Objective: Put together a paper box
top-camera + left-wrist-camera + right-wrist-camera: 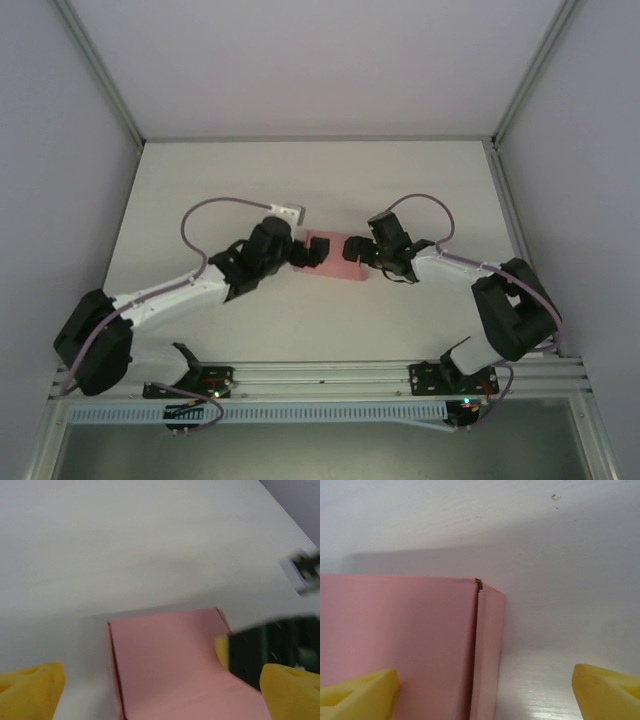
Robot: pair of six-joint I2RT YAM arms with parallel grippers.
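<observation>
Two robot arms face each other over a pale pink paper box point(332, 258) lying flat near the middle of the white table point(200, 170), seen from overhead. The left gripper point(303, 252) sits at the box's 9 o'clock end and the right gripper point(356, 250) at its 3 o'clock end. From the left wrist, that arm's yellow fingertips point(31, 690) stand wide apart at 8 and 4 o'clock of the picture, jaws spread and clamping nothing. The box's smooth top and a creased side wall run between them. The dark, blurred body of the right gripper sits at the box's 3 o'clock edge. From the right wrist, its own yellow fingertips point(359, 696) are likewise parted, one over the pink top at 8 o'clock, the other over bare table at 4 o'clock. A folded corner of the box lies between them; whether that finger touches the card cannot be told
</observation>
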